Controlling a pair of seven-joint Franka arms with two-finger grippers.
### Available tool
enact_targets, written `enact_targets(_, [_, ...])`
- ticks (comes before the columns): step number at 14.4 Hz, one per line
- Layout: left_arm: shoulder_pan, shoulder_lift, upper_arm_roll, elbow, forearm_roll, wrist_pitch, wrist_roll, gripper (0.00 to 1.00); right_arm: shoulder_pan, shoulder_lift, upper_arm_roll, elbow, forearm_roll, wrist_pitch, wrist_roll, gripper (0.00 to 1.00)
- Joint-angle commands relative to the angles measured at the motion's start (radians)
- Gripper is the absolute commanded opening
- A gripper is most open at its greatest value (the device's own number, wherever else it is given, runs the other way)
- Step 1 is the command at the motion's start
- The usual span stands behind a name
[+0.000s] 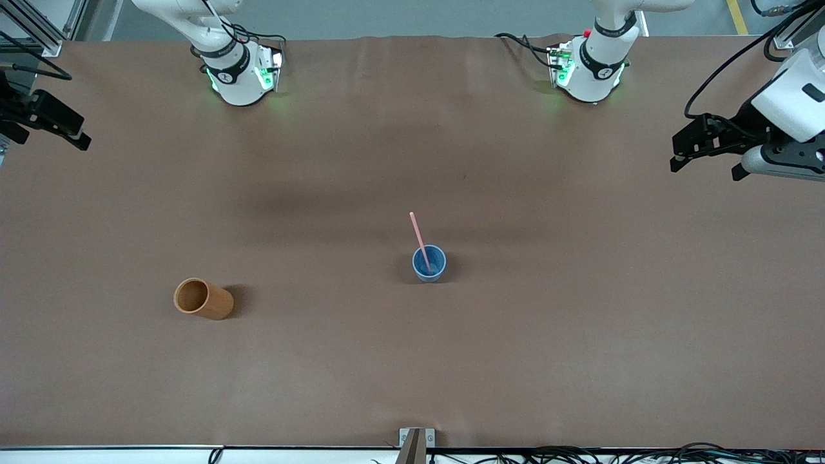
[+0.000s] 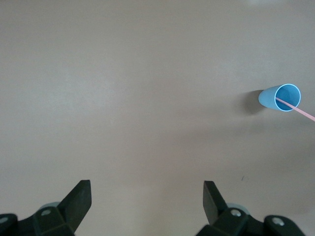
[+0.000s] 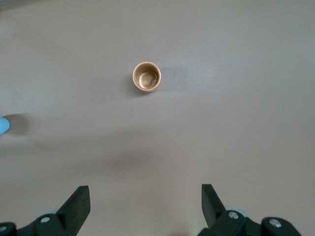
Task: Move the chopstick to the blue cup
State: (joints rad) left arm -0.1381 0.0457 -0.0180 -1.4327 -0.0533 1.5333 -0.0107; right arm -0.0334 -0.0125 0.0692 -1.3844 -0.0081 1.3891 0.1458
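Note:
The blue cup stands upright near the middle of the table. The pink chopstick rests in it, its lower end inside and its upper end leaning out over the rim toward the robots' bases. The left wrist view shows the blue cup and chopstick far from my left gripper, which is open and holds nothing. In the front view the left gripper hangs over the left arm's end of the table. My right gripper hangs over the right arm's end, also open and holding nothing.
An orange-brown cup stands upright toward the right arm's end, slightly nearer the front camera than the blue cup, and the right wrist view shows this orange-brown cup from above. A metal bracket sits at the table's near edge.

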Motion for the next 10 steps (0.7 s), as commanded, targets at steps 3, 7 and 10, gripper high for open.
enact_targets(3, [0.008,-0.001,0.001,0.008,-0.019,-0.012,0.012,1.00,-0.005,-0.017,-0.002,-0.075,-0.009,0.036,-0.048,1.00])
enact_targets(7, [0.006,-0.001,0.000,0.008,-0.019,-0.012,0.009,1.00,-0.016,-0.011,-0.005,-0.076,-0.007,0.122,-0.136,1.00])
enact_targets(10, [0.008,-0.001,0.000,0.008,-0.019,-0.012,0.009,1.00,-0.016,-0.007,-0.005,-0.079,-0.006,0.133,-0.138,1.00])
